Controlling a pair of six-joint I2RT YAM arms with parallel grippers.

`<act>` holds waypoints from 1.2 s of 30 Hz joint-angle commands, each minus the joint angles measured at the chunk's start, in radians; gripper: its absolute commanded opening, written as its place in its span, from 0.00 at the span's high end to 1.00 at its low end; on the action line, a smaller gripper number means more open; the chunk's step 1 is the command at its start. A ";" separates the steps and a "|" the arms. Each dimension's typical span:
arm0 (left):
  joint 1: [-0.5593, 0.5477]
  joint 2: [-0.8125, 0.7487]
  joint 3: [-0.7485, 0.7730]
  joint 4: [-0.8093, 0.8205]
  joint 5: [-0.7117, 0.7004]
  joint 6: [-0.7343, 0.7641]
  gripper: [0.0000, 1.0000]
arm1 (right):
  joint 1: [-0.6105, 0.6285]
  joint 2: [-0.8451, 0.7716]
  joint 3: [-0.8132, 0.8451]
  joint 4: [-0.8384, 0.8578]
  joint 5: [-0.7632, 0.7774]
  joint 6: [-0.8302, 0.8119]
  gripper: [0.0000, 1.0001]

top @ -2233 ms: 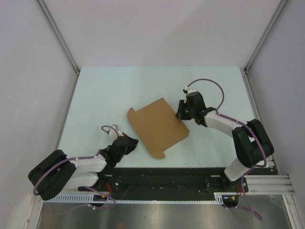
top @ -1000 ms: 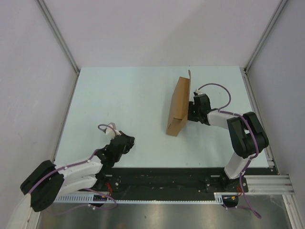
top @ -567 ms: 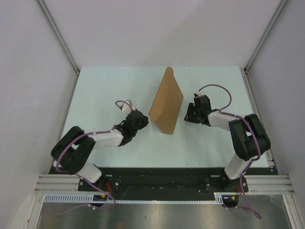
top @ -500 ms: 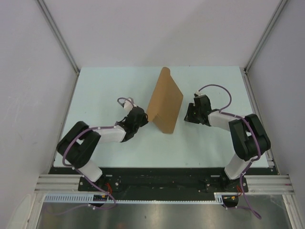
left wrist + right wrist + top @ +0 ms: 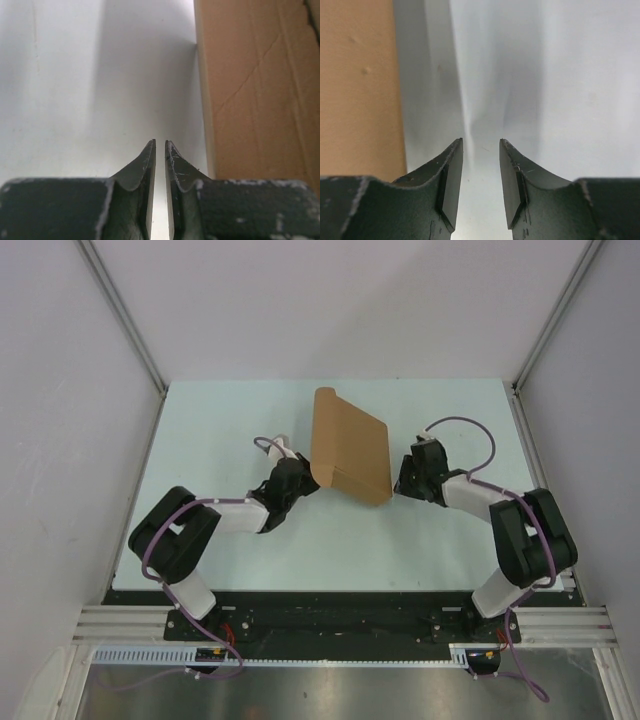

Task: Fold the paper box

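The paper box (image 5: 350,452) is a plain brown cardboard piece, tilted up off the table at mid-table between my two arms. My left gripper (image 5: 306,478) is raised at the box's near-left edge. In the left wrist view the cardboard (image 5: 255,90) fills the right side, beside the left gripper (image 5: 160,142), whose jaws are only a thin slit apart with nothing in them. My right gripper (image 5: 402,480) is at the box's near-right corner. Its wrist view shows the right gripper (image 5: 481,141) open and empty, with the cardboard (image 5: 357,85) just to its left.
The pale table (image 5: 220,430) is bounded by white walls with metal corner posts (image 5: 130,330). The black base rail (image 5: 340,615) runs along the near edge. Purple cables loop over both wrists.
The box went from standing on edge against my right gripper to leaning over between both grippers. My left arm swung in from the near left to the box. The right jaws widened.
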 commanded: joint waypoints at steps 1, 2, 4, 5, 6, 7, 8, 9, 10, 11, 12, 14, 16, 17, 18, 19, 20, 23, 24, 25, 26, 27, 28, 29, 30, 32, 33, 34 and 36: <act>-0.004 -0.041 0.048 0.063 0.015 0.048 0.83 | -0.032 -0.183 0.005 -0.039 0.198 0.065 0.58; -0.004 -0.041 0.048 0.064 0.013 0.049 0.83 | -0.041 -0.242 0.008 -0.042 0.213 0.074 0.57; -0.004 -0.040 0.050 0.069 0.013 0.049 0.83 | -0.067 -0.284 0.016 -0.031 0.229 0.092 0.54; -0.004 -0.040 0.054 0.070 0.015 0.049 0.83 | -0.073 -0.298 0.022 -0.005 0.217 0.097 0.53; -0.004 -0.037 0.057 0.072 0.016 0.048 0.82 | -0.081 -0.297 0.026 0.021 0.147 0.097 0.50; -0.004 -0.035 0.060 0.075 0.019 0.048 0.82 | -0.085 -0.282 0.037 0.033 0.117 0.109 0.49; -0.005 -0.032 0.072 0.085 0.024 0.046 0.82 | -0.084 -0.263 0.063 0.051 0.088 0.111 0.49; -0.010 -0.026 0.080 0.089 0.038 0.045 0.82 | -0.079 -0.219 0.074 0.053 0.025 0.112 0.48; -0.013 -0.024 0.086 0.095 0.045 0.045 0.82 | -0.066 -0.205 0.082 0.052 0.014 0.115 0.48; -0.019 -0.024 0.100 0.102 0.051 0.046 0.82 | -0.059 -0.197 0.085 0.053 0.014 0.115 0.48; -0.033 -0.020 0.108 0.104 0.061 0.054 0.82 | -0.052 -0.189 0.085 0.084 0.014 0.112 0.47; -0.047 -0.018 0.128 0.109 0.073 0.055 0.81 | -0.039 -0.188 0.086 0.082 0.016 0.109 0.46; -0.064 -0.009 0.134 0.128 0.099 0.054 0.81 | -0.039 -0.188 0.086 0.079 -0.017 0.108 0.45; -0.071 -0.004 0.148 0.136 0.107 0.052 0.81 | -0.041 -0.191 0.085 0.078 -0.021 0.109 0.45; -0.079 0.006 0.157 0.141 0.117 0.051 0.80 | -0.044 -0.194 0.085 0.073 -0.020 0.108 0.44; -0.091 0.012 0.165 0.150 0.136 0.054 0.80 | -0.042 -0.199 0.085 0.070 -0.018 0.111 0.44; -0.099 0.017 0.186 0.153 0.145 0.054 0.80 | -0.047 -0.206 0.085 0.067 -0.018 0.109 0.43; -0.122 0.034 0.232 0.144 0.160 0.061 0.80 | -0.053 -0.217 0.083 0.038 -0.017 0.109 0.43; -0.125 0.037 0.241 0.138 0.162 0.064 0.79 | -0.058 -0.220 0.083 0.033 -0.015 0.106 0.42; -0.127 0.039 0.249 0.133 0.162 0.068 0.79 | -0.061 -0.223 0.085 0.024 -0.011 0.103 0.43; -0.128 0.039 0.263 0.129 0.162 0.066 0.79 | -0.062 -0.229 0.083 0.019 -0.006 0.103 0.42; -0.127 0.039 0.267 0.122 0.160 0.066 0.78 | -0.070 -0.232 0.085 0.015 -0.006 0.100 0.42; -0.127 0.040 0.272 0.115 0.156 0.069 0.79 | -0.075 -0.234 0.085 0.010 -0.004 0.099 0.42; -0.127 0.039 0.280 0.107 0.151 0.074 0.78 | -0.076 -0.235 0.083 0.009 -0.003 0.097 0.42; -0.127 0.043 0.281 0.104 0.148 0.078 0.78 | -0.081 -0.237 0.083 0.004 -0.003 0.097 0.41; -0.125 0.046 0.284 0.099 0.147 0.078 0.78 | -0.087 -0.238 0.083 -0.001 -0.001 0.092 0.41; -0.125 0.051 0.284 0.099 0.147 0.078 0.78 | -0.087 -0.240 0.083 -0.002 0.000 0.092 0.41; -0.125 0.052 0.284 0.099 0.147 0.078 0.78 | -0.090 -0.241 0.083 -0.011 0.003 0.088 0.41; -0.125 0.055 0.283 0.095 0.145 0.078 0.78 | -0.092 -0.246 0.083 -0.019 0.003 0.088 0.41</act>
